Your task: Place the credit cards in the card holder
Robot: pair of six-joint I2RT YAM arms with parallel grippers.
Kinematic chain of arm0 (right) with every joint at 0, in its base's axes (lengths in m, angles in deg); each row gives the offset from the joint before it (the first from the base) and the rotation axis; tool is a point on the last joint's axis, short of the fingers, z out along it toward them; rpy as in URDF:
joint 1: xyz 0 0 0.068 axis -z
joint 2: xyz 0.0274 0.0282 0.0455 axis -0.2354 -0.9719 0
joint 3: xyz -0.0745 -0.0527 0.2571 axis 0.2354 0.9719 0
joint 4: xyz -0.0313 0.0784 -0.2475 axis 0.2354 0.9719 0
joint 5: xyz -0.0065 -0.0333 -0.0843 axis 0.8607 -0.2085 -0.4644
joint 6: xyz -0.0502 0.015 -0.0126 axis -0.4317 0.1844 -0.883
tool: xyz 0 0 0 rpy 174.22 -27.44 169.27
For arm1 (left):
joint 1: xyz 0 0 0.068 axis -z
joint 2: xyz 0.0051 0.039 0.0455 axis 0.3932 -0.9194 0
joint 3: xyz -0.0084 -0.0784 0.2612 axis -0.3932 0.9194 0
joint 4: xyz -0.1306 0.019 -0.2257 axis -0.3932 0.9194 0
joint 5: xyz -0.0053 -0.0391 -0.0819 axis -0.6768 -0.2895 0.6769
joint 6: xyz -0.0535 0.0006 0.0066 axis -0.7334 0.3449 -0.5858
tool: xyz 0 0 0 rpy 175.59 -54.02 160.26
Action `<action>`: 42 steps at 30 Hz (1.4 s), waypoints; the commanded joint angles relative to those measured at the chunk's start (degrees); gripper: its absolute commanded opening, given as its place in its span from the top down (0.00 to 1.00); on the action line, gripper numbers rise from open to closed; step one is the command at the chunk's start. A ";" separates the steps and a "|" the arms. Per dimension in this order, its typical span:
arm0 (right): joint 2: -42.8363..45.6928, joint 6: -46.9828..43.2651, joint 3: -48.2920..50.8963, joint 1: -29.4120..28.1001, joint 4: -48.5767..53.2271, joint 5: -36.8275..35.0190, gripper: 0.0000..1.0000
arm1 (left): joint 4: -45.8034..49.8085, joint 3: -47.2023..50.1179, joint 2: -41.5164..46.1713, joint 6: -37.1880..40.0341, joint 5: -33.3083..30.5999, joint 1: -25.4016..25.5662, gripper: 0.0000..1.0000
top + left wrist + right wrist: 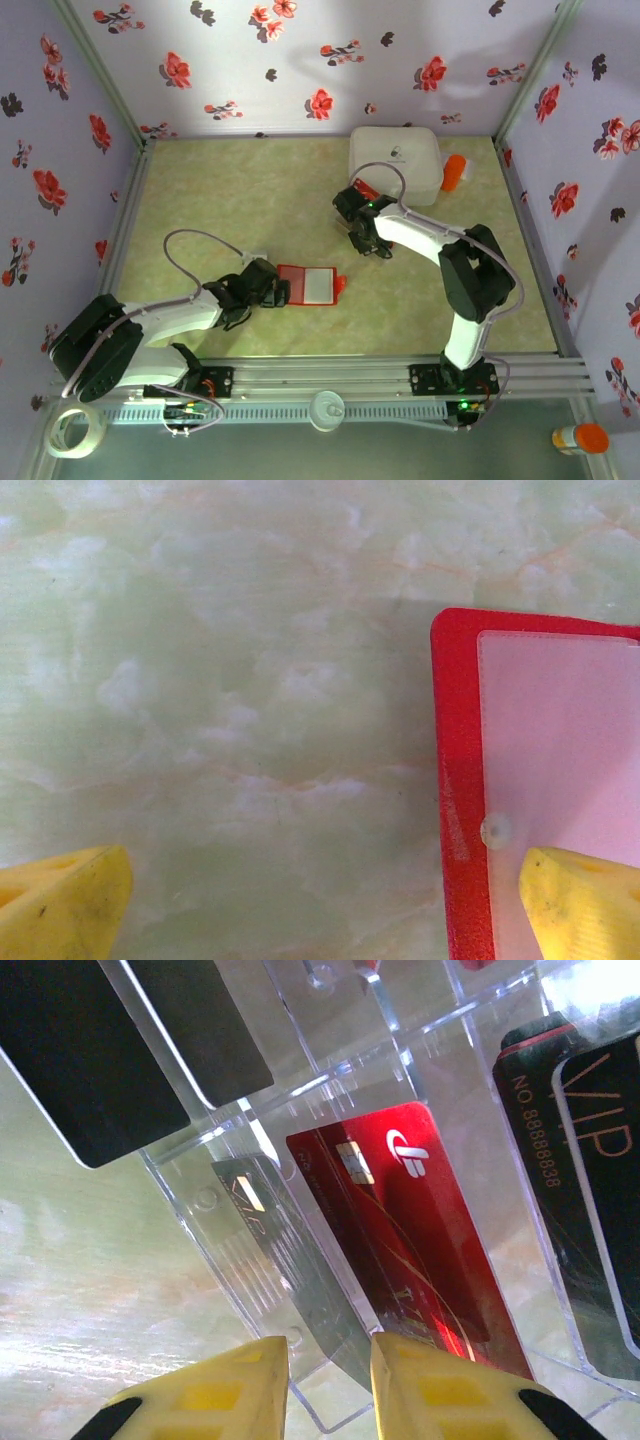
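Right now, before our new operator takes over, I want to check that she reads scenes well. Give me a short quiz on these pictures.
1. True or false: the left gripper is shut tight.
2. Which card does the right gripper straddle? A) blue card B) grey card C) green card
3. Fill in: the card holder lies on the ___.
Key: 1 false, it is wide open. 2 B. 3 table.
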 commanded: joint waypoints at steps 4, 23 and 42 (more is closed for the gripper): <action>-0.04 -1.37 0.65 0.32 0.84 -0.37 0.74 | -0.14 0.66 0.68 -0.71 -1.34 -0.33 0.00; 4.94 -2.93 -1.11 0.40 2.98 -1.37 0.67 | -0.06 0.05 -0.34 -0.66 -1.25 -0.33 0.00; -1.87 -3.99 -1.99 0.58 2.44 -3.02 0.68 | 1.00 -0.72 0.35 -0.38 -1.19 -0.33 0.00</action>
